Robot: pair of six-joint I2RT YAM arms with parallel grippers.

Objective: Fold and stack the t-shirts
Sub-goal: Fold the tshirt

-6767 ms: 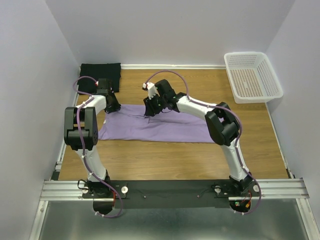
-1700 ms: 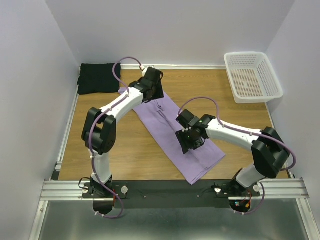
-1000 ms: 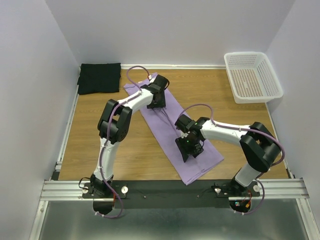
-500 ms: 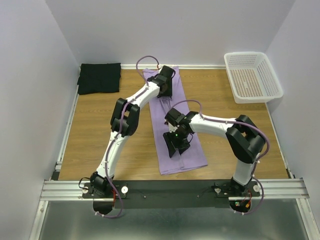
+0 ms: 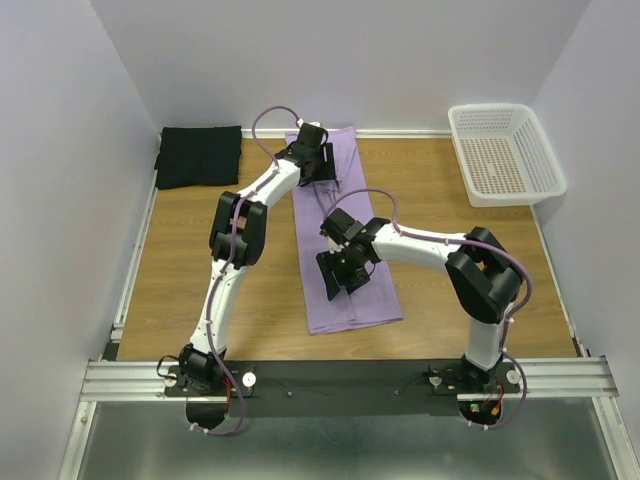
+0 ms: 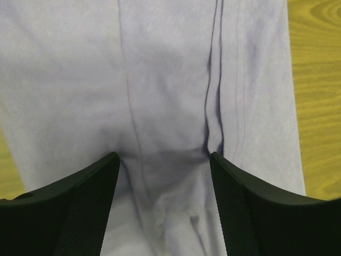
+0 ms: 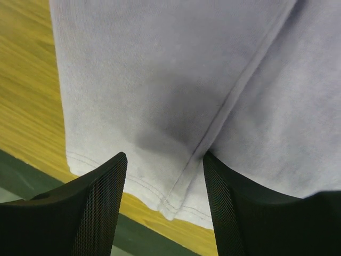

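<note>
The lavender t-shirt [image 5: 365,300] lies folded into a long strip, running from the back wall toward the near edge. My left gripper [image 5: 318,166] rests on its far end, jaws apart, with wrinkled cloth [image 6: 170,80] between the fingers [image 6: 80,202]. My right gripper [image 5: 340,272] rests on the strip's near part, jaws apart over a folded seam, near the hem [image 7: 160,64]. The black t-shirt [image 5: 198,155] lies folded at the back left corner, apart from both grippers.
A white perforated basket [image 5: 505,150] stands at the back right. Bare wooden tabletop [image 5: 200,260] lies on both sides of the strip. The black base rail [image 5: 340,385] runs along the near edge.
Both grippers have swung the lavender strip round, from lying crosswise to diagonal to running front to back. The left gripper moved toward the back wall, the right one toward the near edge.
</note>
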